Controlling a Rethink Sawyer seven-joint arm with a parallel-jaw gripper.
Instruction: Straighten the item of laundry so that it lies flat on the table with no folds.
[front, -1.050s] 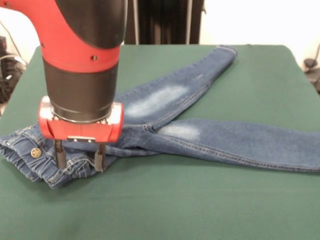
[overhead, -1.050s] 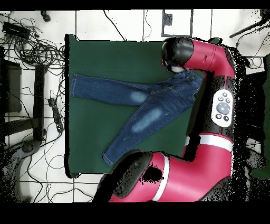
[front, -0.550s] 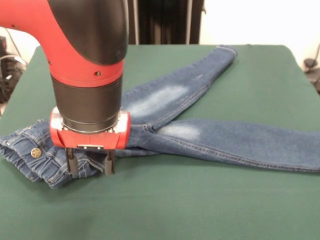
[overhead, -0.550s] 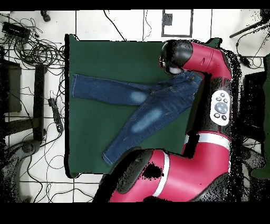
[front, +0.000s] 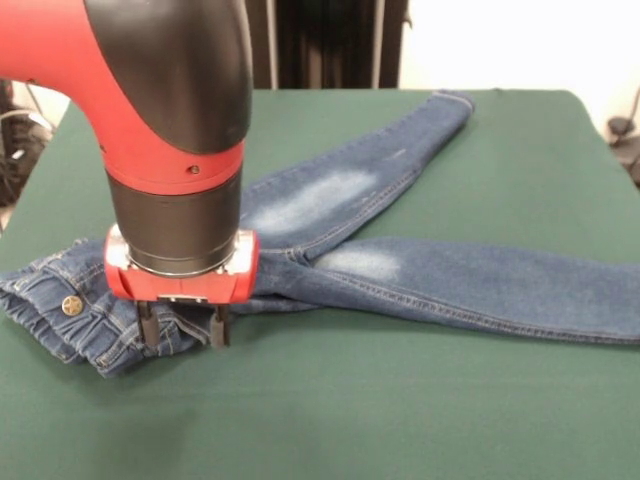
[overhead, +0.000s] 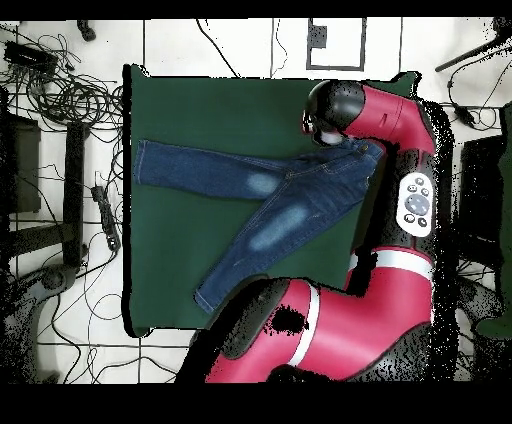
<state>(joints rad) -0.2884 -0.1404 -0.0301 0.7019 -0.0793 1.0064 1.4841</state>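
Over the last second the red and black arm's gripper (front: 181, 328) has shifted along the waistband of the small blue denim jeans (front: 330, 240), away from the brass button (front: 71, 305), and come lower, its two dark fingers (front: 148, 328) spread on the bunched denim.

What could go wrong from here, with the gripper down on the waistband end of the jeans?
1. The gripper, fingers apart, straddles a bunched fold at the waist of the jeans; closing may pinch several layers, so pulling would drag the fold rather than open it.
2. The fingertips sit close to the table cloth and might catch the green felt too.
3. The waist lies near the table's edge in the front view; a pull that way could take denim over it.
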